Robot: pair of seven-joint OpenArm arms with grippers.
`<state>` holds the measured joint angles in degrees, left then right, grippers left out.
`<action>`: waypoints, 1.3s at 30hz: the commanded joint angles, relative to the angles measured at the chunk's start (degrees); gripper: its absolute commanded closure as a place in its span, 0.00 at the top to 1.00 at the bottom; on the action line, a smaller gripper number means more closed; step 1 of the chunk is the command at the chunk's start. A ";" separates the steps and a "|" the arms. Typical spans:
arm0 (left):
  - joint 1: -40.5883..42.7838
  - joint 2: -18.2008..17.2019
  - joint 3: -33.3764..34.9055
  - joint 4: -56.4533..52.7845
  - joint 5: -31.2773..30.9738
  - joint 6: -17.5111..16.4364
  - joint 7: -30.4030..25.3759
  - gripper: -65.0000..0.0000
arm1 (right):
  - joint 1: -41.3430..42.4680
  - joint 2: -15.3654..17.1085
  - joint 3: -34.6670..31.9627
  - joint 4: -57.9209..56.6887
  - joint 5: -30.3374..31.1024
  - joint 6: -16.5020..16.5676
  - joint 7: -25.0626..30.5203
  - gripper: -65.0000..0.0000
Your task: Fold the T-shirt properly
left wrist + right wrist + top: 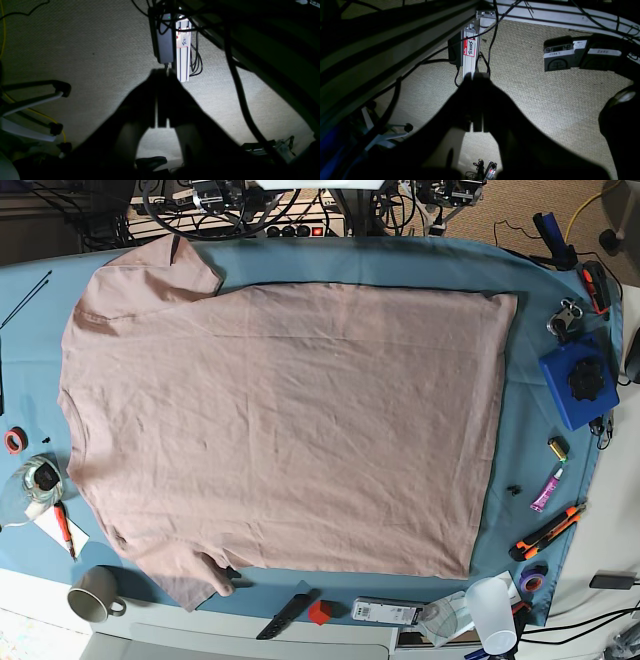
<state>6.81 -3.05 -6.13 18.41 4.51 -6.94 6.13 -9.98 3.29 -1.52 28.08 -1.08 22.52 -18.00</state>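
The dusty pink-beige T-shirt [290, 420] lies spread flat and wrinkled on the blue-teal table cloth [540, 330]. Its collar [65, 415] is at the left edge, with one sleeve at the upper left [165, 265] and one at the lower left [195, 580]. Parts of both arms show at the top edge of the base view. My left gripper [162, 71] and my right gripper [476, 75] are dark silhouettes with their jaws together, empty, hanging beside the table over the carpet floor. The shirt does not show in either wrist view.
Along the cloth's right edge lie a blue box [578, 385], a purple tube [545, 490] and an orange cutter [545, 530]. A mug [92, 595], a black knife [285, 612], a red block [319, 613] and a plastic cup [492, 610] line the front. An aluminium post [183, 50] and foot pedals [560, 58] are below.
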 commanded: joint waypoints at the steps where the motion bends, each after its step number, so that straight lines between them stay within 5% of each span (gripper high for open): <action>1: 0.15 -0.15 -0.07 0.22 0.17 -0.22 -0.20 0.00 | 0.00 0.04 0.11 0.37 0.15 0.59 0.00 0.00; 27: 1.11 -2.34 -0.07 0.35 -0.17 -0.22 -0.15 0.00 | -0.37 1.44 0.11 0.42 0.17 0.57 -2.01 0.00; 39: 13.51 -6.82 -0.07 13.79 -0.72 1.90 -0.11 0.00 | -8.66 5.40 0.11 8.61 3.65 0.57 -4.50 0.00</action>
<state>19.73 -9.47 -6.13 32.12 3.84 -4.95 6.11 -18.35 8.10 -1.50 36.47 2.26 22.55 -22.44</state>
